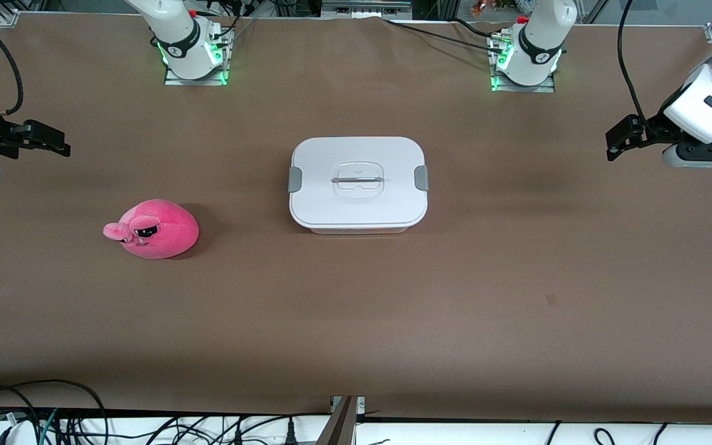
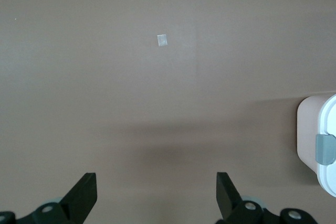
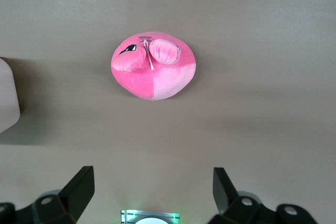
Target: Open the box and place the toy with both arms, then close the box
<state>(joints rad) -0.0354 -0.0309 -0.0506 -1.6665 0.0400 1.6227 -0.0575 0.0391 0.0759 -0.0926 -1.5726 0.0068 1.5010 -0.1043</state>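
Both grippers hang wide open over bare table: left gripper (image 1: 618, 139) at its end, right gripper (image 1: 53, 143) opposite. Box (image 1: 358, 184) sits lidded mid-table, toy (image 1: 155, 228) toward the right arm's end.

The table (image 1: 517, 278) wears a matt brown covering, smooth and paper-like, with no shine. The box (image 1: 358, 183) has a white, smooth plastic lid (image 1: 387, 154) with a soft satin sheen and duller grey plastic clips (image 1: 295, 179). The toy (image 1: 157, 229) is fuzzy hot-pink plush cloth. Matt black plastic jaws of the left gripper (image 2: 156, 195) stand spread over bare table.
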